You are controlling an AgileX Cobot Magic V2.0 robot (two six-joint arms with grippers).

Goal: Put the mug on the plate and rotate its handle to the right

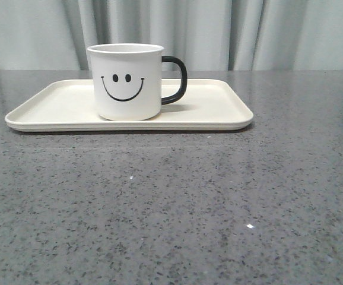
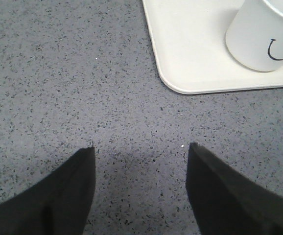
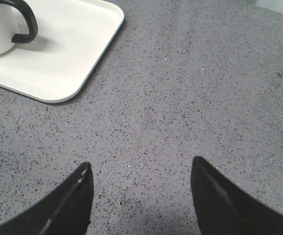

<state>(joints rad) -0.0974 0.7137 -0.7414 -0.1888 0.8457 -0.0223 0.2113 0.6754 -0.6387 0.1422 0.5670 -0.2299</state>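
The white mug (image 1: pixel 125 82) with a black smiley face stands upright on the cream plate (image 1: pixel 219 113). Its black handle (image 1: pixel 176 79) points to the right in the front view. Neither gripper shows in the front view. In the left wrist view the mug (image 2: pixel 259 36) and the plate's corner (image 2: pixel 190 58) lie ahead, and my left gripper (image 2: pixel 141 147) is open and empty over bare table. In the right wrist view the handle (image 3: pixel 26 22) and the plate (image 3: pixel 68 54) lie off to one side, and my right gripper (image 3: pixel 140 164) is open and empty over the table.
The grey speckled table (image 1: pixel 171 208) runs from the plate to the near edge. A pale curtain (image 1: pixel 219 29) hangs behind the table.
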